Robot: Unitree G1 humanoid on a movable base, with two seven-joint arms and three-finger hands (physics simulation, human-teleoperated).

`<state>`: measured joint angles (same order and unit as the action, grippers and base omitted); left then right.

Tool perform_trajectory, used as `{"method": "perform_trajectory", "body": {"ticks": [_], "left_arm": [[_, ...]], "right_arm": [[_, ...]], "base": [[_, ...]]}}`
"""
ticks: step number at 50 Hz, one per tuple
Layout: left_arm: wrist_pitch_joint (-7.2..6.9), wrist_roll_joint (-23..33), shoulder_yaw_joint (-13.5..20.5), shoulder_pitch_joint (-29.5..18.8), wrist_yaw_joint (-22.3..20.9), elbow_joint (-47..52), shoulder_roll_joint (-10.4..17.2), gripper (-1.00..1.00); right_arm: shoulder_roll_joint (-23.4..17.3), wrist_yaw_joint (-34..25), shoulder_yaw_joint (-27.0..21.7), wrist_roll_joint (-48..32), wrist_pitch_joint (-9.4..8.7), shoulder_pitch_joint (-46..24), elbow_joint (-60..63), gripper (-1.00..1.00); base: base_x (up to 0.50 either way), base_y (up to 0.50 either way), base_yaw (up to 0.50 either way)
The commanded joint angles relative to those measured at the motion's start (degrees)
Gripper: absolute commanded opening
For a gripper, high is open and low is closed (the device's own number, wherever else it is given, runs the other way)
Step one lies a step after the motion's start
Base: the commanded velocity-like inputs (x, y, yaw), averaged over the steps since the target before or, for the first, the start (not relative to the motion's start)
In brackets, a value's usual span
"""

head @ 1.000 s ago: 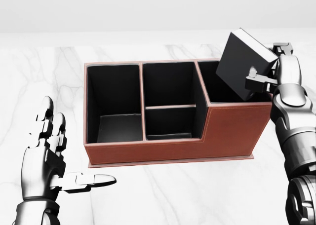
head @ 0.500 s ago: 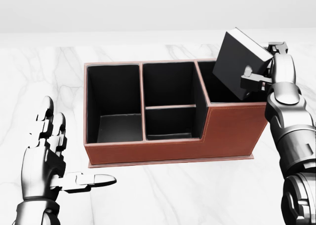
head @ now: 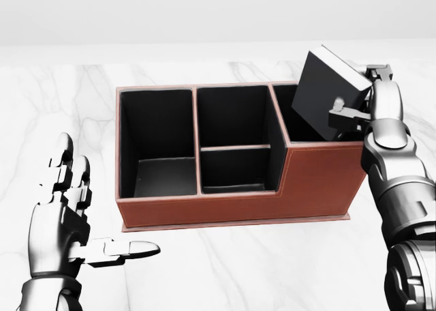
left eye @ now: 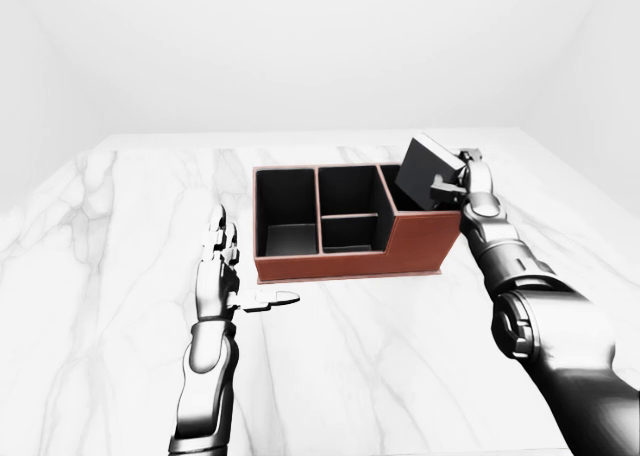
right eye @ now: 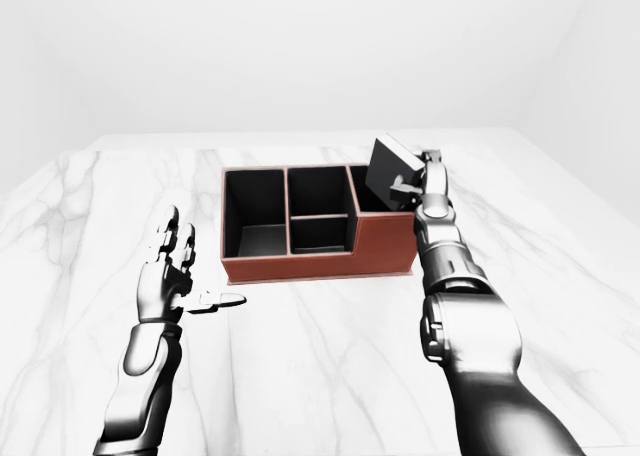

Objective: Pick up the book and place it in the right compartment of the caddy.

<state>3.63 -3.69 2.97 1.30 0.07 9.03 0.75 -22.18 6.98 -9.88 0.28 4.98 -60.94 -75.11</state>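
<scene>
- Left hand (head: 68,219): idle over the marble table (head: 272,270), to the near left of the caddy. Fingers straight and spread, thumb pointing right; it holds nothing and touches nothing.
- Caddy (head: 238,205): a brown leather-look box with black lining, standing flat on the table. Its left compartment (head: 160,140) is tall and bare. The middle section is split into a far cell and a near cell by a low divider. The right compartment (head: 300,123) sits behind a taller near wall and looks clear of contents apart from the book's corner.
- Book (head: 327,93): black and closed, tilted with its lower right corner dipping into the right compartment's opening and its upper part leaning right, above the rim. Whether that corner touches the lining cannot be told.
- Right hand (head: 361,106): at the caddy's far right corner, fingers closed on the book's right edge, thumb across its near face.
- Step in hand, as judged: lowering the book into the right compartment.
- Recommended handling: bring the book nearer upright so its edges run parallel to the compartment walls, keep it clear of the partition on the left and the right outer wall, lower until it bears on the floor, and only then release.
- Risk, as judged: an early release with this tilt could leave the book propped on the rim.
</scene>
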Motion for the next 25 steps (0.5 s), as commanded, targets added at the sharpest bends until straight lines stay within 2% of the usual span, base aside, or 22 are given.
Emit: {"method": "perform_trajectory", "body": {"ticks": [1,21,25], "left_arm": [[0.52,-1.2,-0.1,0.2,-0.8,0.2,-0.2,1.00],[0.99,-1.2,-0.1,-0.1,-0.8,-0.5,-0.2,1.00],[0.94,-1.2,-0.1,-0.1,-0.8,-0.4,-0.1,1.00]], "right_arm": [[-0.2,1.0,-2.7,3.3,0.02,-1.3,1.7,-1.00],[0.5,1.3,-2.9,2.8,0.02,0.5,1.0,-1.00],[0.1,1.1,-2.8,2.8,0.02,-1.1,1.4,-1.00]], "base": [[0.00,0.00,0.00],[0.00,0.00,0.00],[0.00,0.00,0.00]]}}
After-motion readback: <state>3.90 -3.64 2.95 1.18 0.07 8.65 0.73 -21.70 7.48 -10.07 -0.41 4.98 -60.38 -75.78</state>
